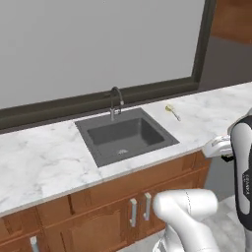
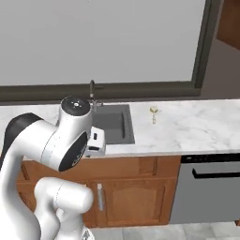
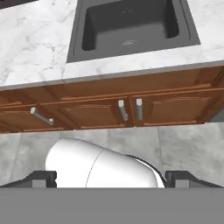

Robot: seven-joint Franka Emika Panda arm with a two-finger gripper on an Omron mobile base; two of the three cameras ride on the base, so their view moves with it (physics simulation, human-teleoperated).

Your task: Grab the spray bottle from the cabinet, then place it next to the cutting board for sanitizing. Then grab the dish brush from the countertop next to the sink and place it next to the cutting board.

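Observation:
The dish brush (image 1: 172,111) (image 2: 153,112), with a yellow head and a thin pale handle, lies on the white marble countertop (image 1: 44,157) (image 2: 197,126) just right of the dark grey sink (image 1: 125,135) (image 2: 112,124) (image 3: 131,26). My gripper (image 3: 111,179) is open and holds nothing, its two tips standing wide apart. It hangs in front of the counter's edge, above the brown base cabinet doors, well short of the brush. A reddish-brown corner at the top right looks like the cabinet (image 1: 231,19). The spray bottle and the cutting board are out of view.
A curved metal faucet (image 1: 116,101) (image 2: 92,91) rises behind the basin, under a large window with a dark frame (image 1: 199,44). Base cabinet doors with grey handles (image 3: 129,109) run under the counter. A grey appliance front (image 2: 206,187) sits at the right.

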